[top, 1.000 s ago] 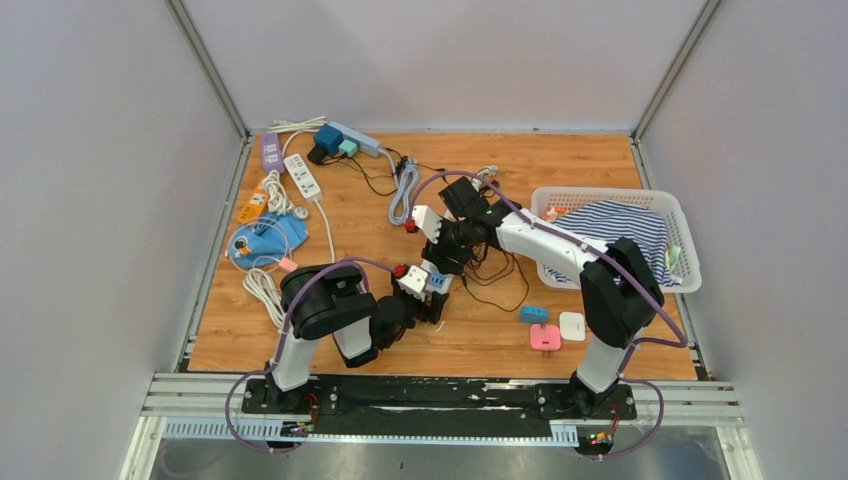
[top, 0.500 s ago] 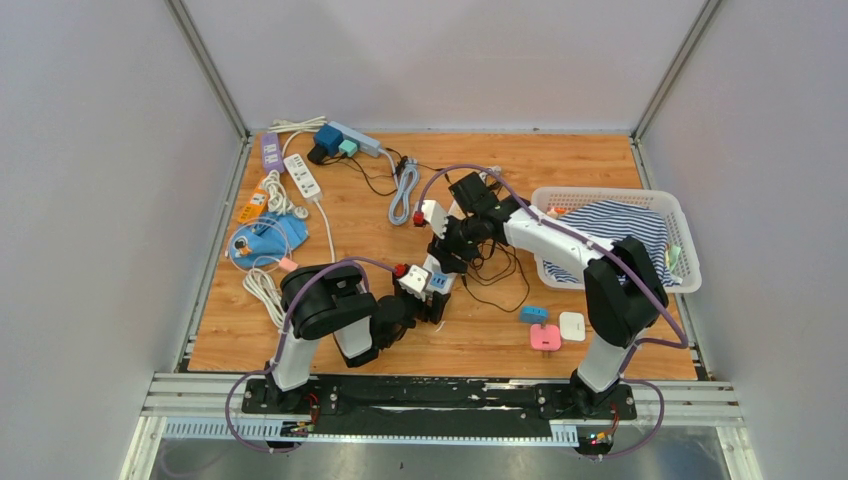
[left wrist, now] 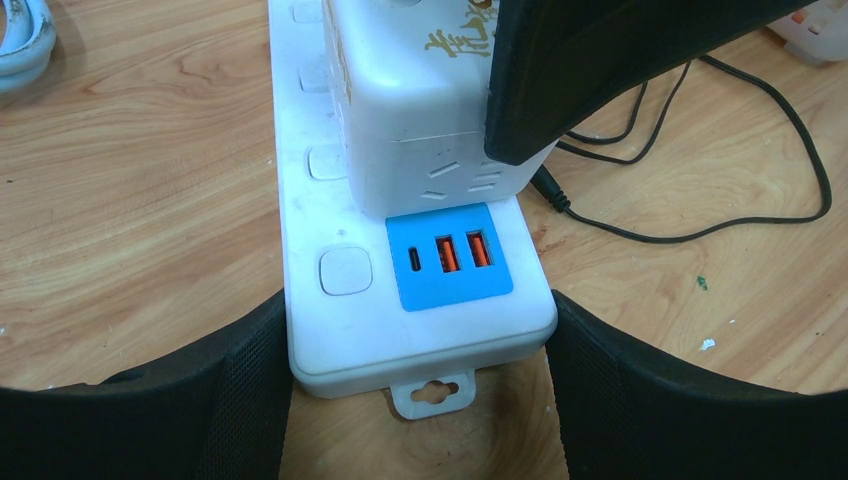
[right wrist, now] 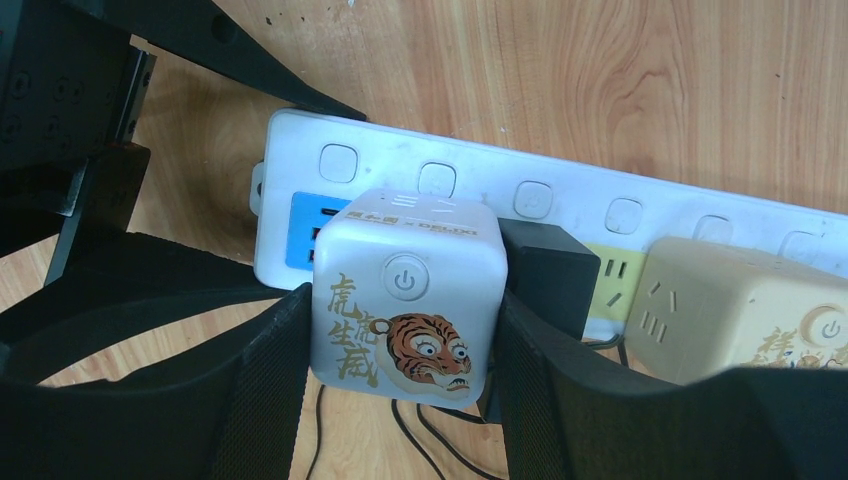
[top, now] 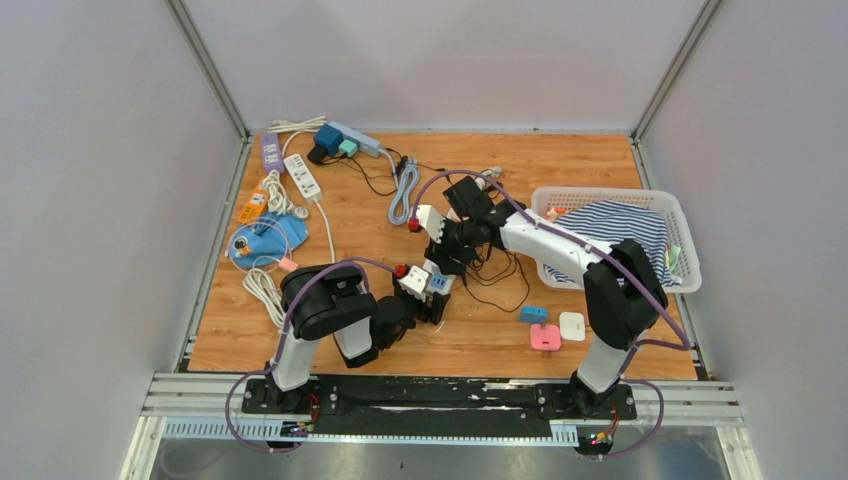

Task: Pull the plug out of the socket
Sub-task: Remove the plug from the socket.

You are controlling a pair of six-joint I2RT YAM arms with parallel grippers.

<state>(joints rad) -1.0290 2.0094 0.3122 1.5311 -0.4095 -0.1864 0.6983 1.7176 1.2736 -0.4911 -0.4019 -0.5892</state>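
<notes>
A white power strip (left wrist: 420,330) with a blue USB panel (left wrist: 448,256) lies on the wooden table, and its near end sits between the fingers of my left gripper (left wrist: 420,400), which is shut on its sides. The plug is a white cube adapter (right wrist: 405,290) with a tiger picture; it rests on the strip's face just behind the blue panel. My right gripper (right wrist: 400,305) is shut on the cube's two sides. In the left wrist view one right finger (left wrist: 600,70) covers part of the cube (left wrist: 410,100). From above, both grippers meet at the strip (top: 437,283).
A black adapter (right wrist: 545,275) and a beige cube (right wrist: 740,300) sit on the same strip beside the plug. Black cables (top: 500,275) trail to the right. A white basket (top: 685,265) with striped cloth stands right; small adapters (top: 545,337) lie in front; more strips (top: 300,175) at back left.
The right wrist shifted slightly up and right, then came partly back. Both grips look the same and the left arm has not moved.
</notes>
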